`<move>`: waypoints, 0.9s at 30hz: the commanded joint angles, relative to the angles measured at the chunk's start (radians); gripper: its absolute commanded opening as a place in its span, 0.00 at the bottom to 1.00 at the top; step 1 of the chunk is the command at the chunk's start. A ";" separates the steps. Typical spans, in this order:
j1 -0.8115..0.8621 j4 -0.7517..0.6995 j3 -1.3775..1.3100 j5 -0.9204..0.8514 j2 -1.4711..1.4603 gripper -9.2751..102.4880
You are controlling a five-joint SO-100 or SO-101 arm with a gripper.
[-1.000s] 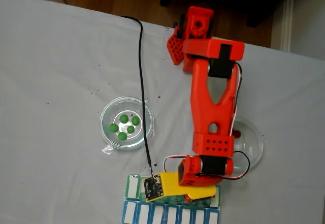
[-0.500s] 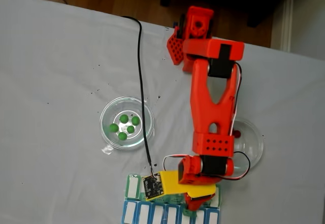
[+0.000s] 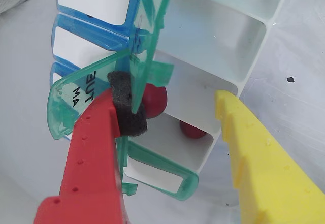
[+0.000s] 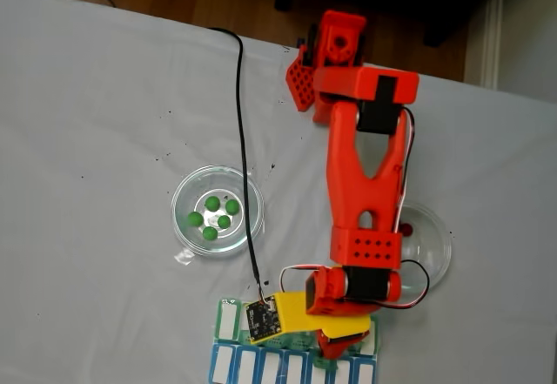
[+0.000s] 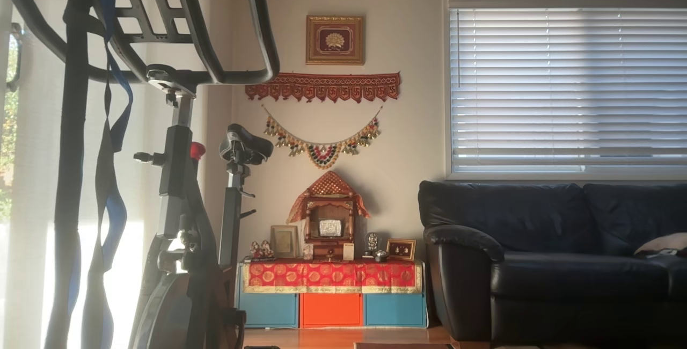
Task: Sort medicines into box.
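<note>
Jaws of the gripper [image 3: 175,115] are spread; a dark red pill [image 3: 154,100] is seen beside the red finger's pad, above the box [image 3: 223,46] compartment.

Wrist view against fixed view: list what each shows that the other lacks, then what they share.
Wrist view alone: two dark red pills, one by the black foam pad on the red finger, the other lying in an open white compartment; the gripper stands open.

Fixed view alone: a glass dish holding five green pills, a second dish with a red pill, and the arm.

Both: the pill organizer with green and blue lids, and the yellow finger.
</note>
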State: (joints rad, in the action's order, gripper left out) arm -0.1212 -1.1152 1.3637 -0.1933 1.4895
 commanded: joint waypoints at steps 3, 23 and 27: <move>0.003 -0.018 -0.071 -0.003 0.109 0.31; 0.014 -0.362 -0.293 -0.009 0.144 0.10; -0.018 -0.618 -0.422 -0.084 0.176 0.10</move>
State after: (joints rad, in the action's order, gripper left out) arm -0.1089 -1.5846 1.0953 -0.2301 1.5079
